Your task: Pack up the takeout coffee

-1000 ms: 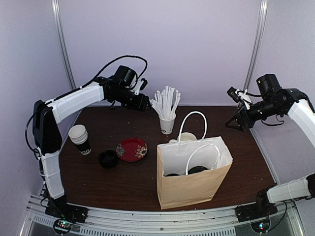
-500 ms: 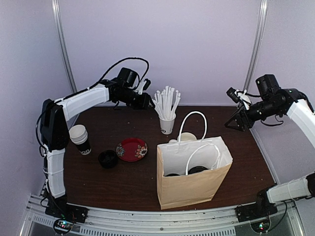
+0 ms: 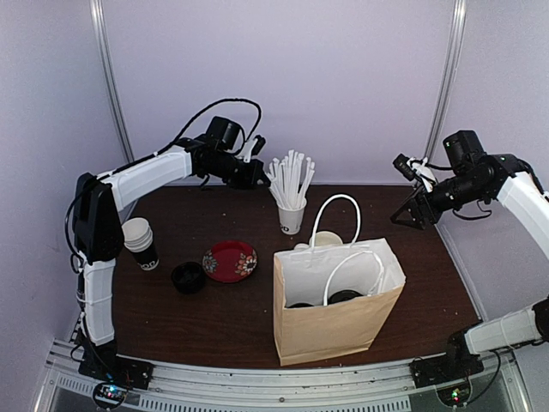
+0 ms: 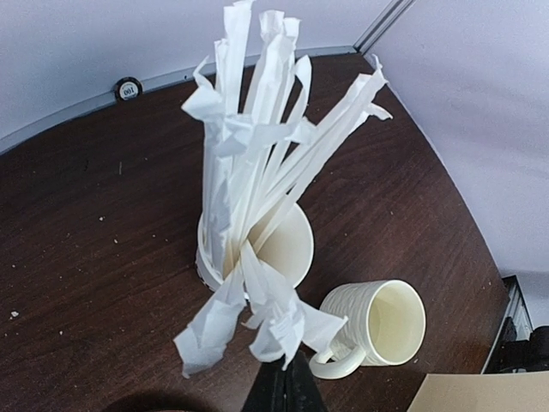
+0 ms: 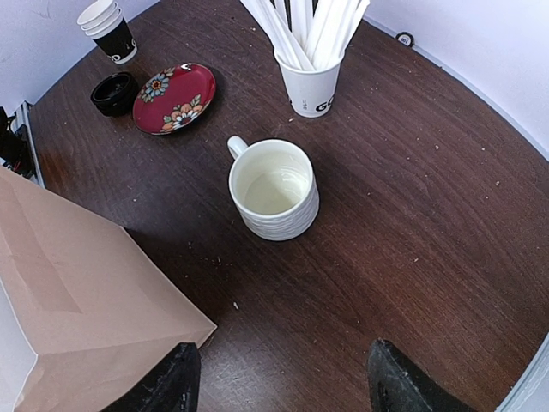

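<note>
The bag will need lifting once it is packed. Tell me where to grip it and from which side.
Probably take the paper bag by its rear white handle, coming from above: that loop stands upright, clear above the open mouth, with nothing over it.

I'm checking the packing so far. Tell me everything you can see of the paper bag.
The paper bag is brown outside and white inside, with two white cord handles. It stands upright and open on the table, right of centre. Two black lids show at its bottom.
</note>
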Tool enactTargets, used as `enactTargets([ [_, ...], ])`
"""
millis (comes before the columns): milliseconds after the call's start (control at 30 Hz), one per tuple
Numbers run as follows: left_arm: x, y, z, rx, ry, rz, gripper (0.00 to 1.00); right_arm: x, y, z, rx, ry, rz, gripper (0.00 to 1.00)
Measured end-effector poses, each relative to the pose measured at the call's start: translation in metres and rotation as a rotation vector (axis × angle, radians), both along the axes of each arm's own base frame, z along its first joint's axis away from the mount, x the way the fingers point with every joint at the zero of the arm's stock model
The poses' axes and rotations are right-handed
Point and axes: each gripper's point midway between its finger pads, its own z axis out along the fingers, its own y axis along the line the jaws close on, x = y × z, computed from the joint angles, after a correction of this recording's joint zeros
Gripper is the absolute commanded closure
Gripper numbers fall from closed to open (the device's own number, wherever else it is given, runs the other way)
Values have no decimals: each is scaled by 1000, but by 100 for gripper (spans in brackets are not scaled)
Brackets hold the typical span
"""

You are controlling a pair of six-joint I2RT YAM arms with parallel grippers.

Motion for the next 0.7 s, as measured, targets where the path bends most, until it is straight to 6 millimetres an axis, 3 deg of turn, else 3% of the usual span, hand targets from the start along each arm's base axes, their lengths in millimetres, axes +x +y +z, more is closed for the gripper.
enactTargets([
  [167,-3,-1,4,-10,6,-8,100,1,-1,-1,-5,3,-3,30],
  [300,-12,4,26,-24,-10,-13,100,2,-1,-3,-7,7,-4,30],
  [500,-45,20,116,-101,-141,-29,100,3,-1,-5,-10,13,-5,30],
  [700,-90,36,209,-189,-303,-65,100,3,-1,-5,-14,13,-7,30],
])
